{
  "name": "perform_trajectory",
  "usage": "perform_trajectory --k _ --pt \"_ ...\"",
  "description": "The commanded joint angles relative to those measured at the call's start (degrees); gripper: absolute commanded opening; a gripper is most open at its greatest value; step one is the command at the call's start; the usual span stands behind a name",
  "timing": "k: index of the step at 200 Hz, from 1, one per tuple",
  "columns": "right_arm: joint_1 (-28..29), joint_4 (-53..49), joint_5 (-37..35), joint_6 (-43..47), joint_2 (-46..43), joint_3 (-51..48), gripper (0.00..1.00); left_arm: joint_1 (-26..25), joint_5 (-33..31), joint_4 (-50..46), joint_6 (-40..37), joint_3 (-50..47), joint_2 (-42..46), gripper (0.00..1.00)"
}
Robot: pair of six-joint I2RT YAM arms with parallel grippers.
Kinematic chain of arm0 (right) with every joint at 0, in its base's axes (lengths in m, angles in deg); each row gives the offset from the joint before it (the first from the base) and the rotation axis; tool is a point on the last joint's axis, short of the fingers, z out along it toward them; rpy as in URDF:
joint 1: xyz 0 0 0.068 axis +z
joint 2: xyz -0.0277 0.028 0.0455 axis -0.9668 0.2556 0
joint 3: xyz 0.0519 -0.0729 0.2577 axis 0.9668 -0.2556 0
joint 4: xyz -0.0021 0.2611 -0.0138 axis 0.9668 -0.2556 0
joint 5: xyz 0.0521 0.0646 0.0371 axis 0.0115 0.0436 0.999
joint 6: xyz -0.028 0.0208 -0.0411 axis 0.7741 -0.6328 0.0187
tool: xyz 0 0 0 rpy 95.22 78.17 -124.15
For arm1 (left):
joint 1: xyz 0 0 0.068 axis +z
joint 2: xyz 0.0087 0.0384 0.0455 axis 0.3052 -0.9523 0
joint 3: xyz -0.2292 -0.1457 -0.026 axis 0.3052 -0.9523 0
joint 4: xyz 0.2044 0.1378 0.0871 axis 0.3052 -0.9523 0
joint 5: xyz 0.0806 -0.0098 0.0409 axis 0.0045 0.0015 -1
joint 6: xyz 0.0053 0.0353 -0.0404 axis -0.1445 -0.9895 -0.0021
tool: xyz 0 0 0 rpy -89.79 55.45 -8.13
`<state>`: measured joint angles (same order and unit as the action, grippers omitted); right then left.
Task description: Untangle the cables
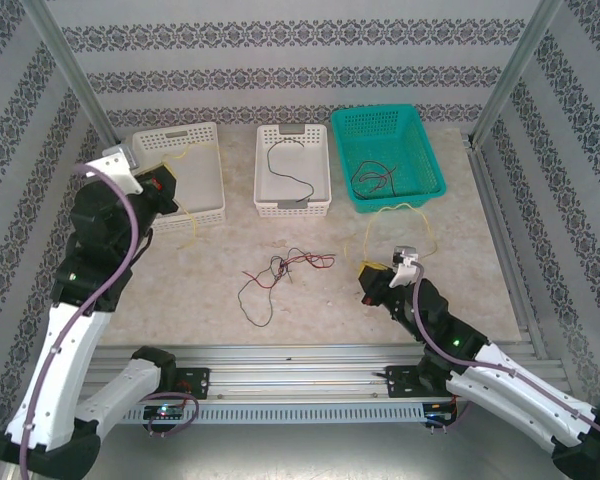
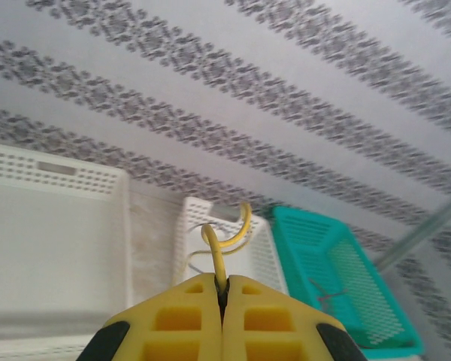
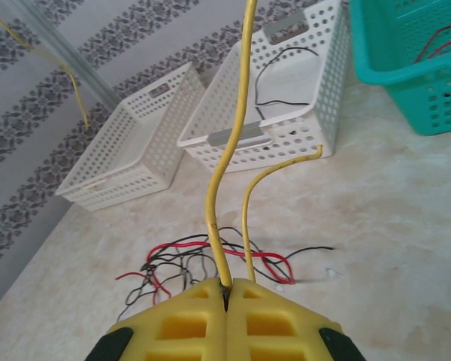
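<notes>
Two separate pinches on yellow wire define the grip here. The left end effector [image 2: 222, 301], raised beside the left white basket [image 1: 218, 175], is closed tight on a yellow cable [image 2: 216, 256]. The right end effector [image 3: 225, 289], low over the surface [image 1: 310, 315], is clamped on a second yellow strand [image 3: 241, 105] that rises from its pads and bows over. Whether the two are one wire I cannot tell. A knot of red and black cables [image 1: 280, 270] lies loose on the surface between the arms. A black cable [image 3: 289, 50] sits in the middle white basket [image 1: 261, 175], and more red and dark wires lie in the teal basket [image 1: 435, 160]. These wires look near weightless, limp yet springy enough to hold a curve, with smooth insulation likely to slip. The best hold is probably a free end leaving the knot, with the bundle pinned, or the whole tangle will likely drag along.
</notes>
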<state>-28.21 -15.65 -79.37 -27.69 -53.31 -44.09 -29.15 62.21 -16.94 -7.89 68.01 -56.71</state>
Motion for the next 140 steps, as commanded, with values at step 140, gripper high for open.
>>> perform_trajectory --k 140 --pt "10.4 -9.0 12.6 7.9 22.7 27.0 0.0 14.5 -5.3 18.7 -3.4 -0.6 -34.2 0.0"
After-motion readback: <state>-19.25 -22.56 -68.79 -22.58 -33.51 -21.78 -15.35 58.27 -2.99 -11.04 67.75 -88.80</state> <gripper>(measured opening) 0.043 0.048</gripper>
